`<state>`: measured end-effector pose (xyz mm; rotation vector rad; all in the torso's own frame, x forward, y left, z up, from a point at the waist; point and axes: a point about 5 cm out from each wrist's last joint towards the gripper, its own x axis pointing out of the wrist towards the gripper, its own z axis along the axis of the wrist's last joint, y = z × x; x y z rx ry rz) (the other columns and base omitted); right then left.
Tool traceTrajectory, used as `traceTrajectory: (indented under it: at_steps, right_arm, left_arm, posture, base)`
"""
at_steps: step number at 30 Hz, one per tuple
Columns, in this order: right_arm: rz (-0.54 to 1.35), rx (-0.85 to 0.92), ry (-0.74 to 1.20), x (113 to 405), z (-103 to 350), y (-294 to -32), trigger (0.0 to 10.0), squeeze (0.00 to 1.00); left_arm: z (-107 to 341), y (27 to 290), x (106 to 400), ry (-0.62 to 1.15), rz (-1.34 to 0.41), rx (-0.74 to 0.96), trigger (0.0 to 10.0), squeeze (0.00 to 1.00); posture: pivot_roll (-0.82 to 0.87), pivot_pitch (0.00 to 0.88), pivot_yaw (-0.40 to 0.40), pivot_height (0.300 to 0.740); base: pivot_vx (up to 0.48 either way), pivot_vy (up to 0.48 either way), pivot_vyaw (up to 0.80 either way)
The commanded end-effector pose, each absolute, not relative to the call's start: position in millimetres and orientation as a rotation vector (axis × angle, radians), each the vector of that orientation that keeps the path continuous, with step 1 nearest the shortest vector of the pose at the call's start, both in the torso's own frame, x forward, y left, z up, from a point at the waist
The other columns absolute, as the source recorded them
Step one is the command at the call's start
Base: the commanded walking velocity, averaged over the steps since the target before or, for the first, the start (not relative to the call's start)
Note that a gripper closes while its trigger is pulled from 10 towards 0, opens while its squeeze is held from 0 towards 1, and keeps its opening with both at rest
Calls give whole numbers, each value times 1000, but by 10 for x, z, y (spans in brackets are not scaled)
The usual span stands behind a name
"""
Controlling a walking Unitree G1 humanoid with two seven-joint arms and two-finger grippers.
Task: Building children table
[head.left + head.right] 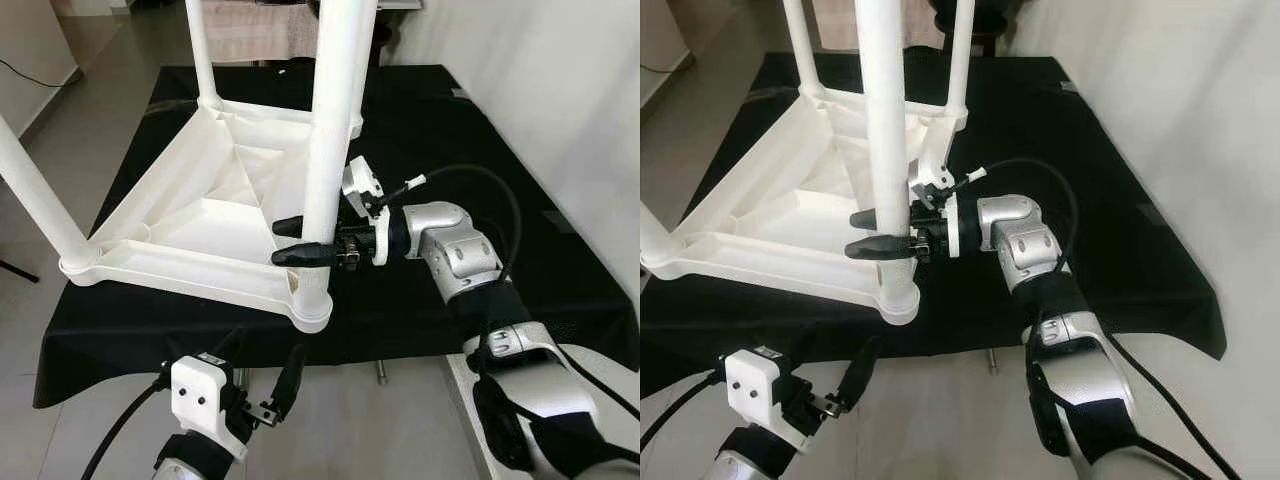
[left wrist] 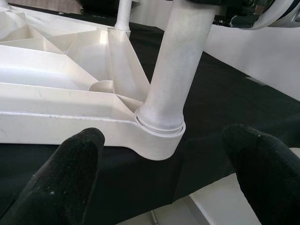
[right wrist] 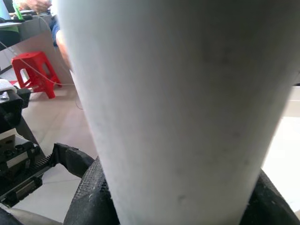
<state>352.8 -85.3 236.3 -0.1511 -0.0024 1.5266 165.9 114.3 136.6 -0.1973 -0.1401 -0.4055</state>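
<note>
Left gripper [image 1: 268, 385] hovering at the front edge, slightly above the level of the black-covered tabletop [image 1: 560, 260], jaws released and spread, aimed at the near corner socket [image 2: 159, 136]; nothing held. Upturned white children's table [image 1: 190, 215] lying top-down on the left half of the tabletop, legs pointing up: one leg at the front-left corner [image 1: 35, 195], one at the far corner [image 1: 200, 50], a further one partly visible behind. Near leg [image 1: 330, 130] standing upright in the corner socket close to the front edge. Right gripper [image 1: 300, 242] reaching in from the right, jaws clenched around that near leg just above the socket.

Step in hand, by judgement: seating the last leg into its socket. Collar appears close to flush in the left wrist view; full seating cannot be confirmed. Next move likely calls for a firm downward press or twist along the leg's axis, with the base steadied against sliding on the cloth.
</note>
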Motion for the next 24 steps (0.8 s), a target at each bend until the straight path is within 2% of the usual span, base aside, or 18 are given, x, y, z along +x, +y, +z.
traceTrajectory:
  at_steps: [1,2,4,5,6,7,8,9,10,11,13,19,20,24]
  right_arm:
    - [1378,-151,15,3575,2313,-965,0,0]
    - [1283,-155,15,3602,2303,-1025,0,0]
    - [872,-71,26,3679,2216,-1168,0,0]
    - [872,-71,26,3679,2216,-1168,0,0]
    - [728,-48,31,3696,2174,-1215,0,0]
    - [520,-58,99,3481,1911,-1235,0,0]
    - [520,-58,99,3481,1911,-1235,0,0]
    - [377,-67,143,3288,1763,-1286,0,0]
    - [377,-67,143,3288,1763,-1286,0,0]
    - [317,-67,175,3104,1635,-1267,0,0]
    - [287,-59,202,3003,1534,-1236,0,0]
    - [348,-48,189,3090,1545,-993,0,0]
    - [359,-43,198,3100,1557,-957,10000,0]
    - [394,-23,196,3095,1600,-892,10000,0]
  left_arm:
    - [1377,1135,1632,-132,-411,-187,10000,0]
    - [1378,1135,1632,-132,-411,-187,10000,0]
    - [1380,1154,1628,-133,-406,-186,10000,0]
    - [1380,1154,1628,-133,-406,-186,10000,0]
    - [1382,1167,1627,-133,-404,-185,10000,0]
    - [1386,1184,1633,-134,-402,-183,10000,0]
    - [1386,1184,1633,-134,-402,-183,10000,0]
    - [1389,1195,1638,-134,-401,-183,10000,0]
    - [1389,1195,1638,-134,-401,-183,10000,0]
    - [1386,1203,1654,-133,-406,-181,10000,0]
    - [1378,1205,1681,-131,-416,-181,10000,0]
    - [1357,1206,1747,-129,-428,-181,10000,0]
    - [1357,1215,1751,-134,-415,-178,10000,0]
    - [1358,1225,1753,-139,-401,-176,10000,0]
  posture:
    - [67,149,-71,740]
    - [67,149,-71,740]
    - [51,151,-75,740]
    - [51,151,-75,740]
    - [46,152,-73,740]
    - [25,154,-58,740]
    - [25,154,-58,740]
    - [25,154,-58,740]
    - [25,154,-58,740]
    - [13,151,-43,740]
    - [9,131,-35,740]
    - [19,118,-47,740]
    - [20,113,-47,740]
    - [18,111,-51,740]
  base:
    - [0,0,0]
    - [0,0,0]
    - [0,0,0]
    - [0,0,0]
    - [0,0,0]
    - [0,0,0]
    - [0,0,0]
    - [0,0,0]
    - [0,0,0]
    - [0,0,0]
    - [0,0,0]
    - [0,0,0]
    - [0,0,0]
    - [0,0,0]
